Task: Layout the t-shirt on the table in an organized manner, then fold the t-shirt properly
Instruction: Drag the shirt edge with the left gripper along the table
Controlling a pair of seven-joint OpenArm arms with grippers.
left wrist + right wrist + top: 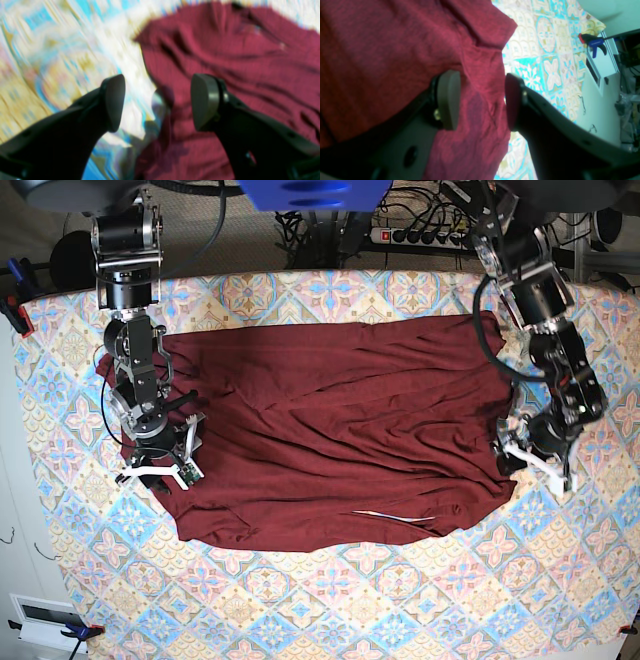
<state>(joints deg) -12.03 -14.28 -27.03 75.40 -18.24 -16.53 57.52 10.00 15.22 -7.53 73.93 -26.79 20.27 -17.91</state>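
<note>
Since the t-shirt [330, 435] lies spread across the middle of the surface [400, 610] with its long axis running from 9 o'clock to 3 o'clock in the base view, each arm stands at one short end of it. At the 9 o'clock end, the right gripper [160, 463] hangs over the garment's edge near its lower corner; in the right wrist view the right gripper [481, 102] has its jaws parted with nothing between them, and the fabric's border runs straight down through the gap, cloth under one pad and patterned covering under the other. A fold or sleeve flap juts toward 1 o'clock there. Across the middle, the shirt is thin, soft, plain maroon knit, rumpled into long shallow creases that mostly follow the long axis, and its 6 o'clock hem is uneven. At the 3 o'clock end, the left gripper [535, 452] sits at the opposite edge. The left wrist view is smeared, yet the left gripper [157, 102] shows its jaws wide and empty, straddling the cloth's border. Both arms look about equally near their own edges, so a next pinch probably suits either side. The surface wears pastel blue, pink and cream diamond tiles with floral motifs.
</note>
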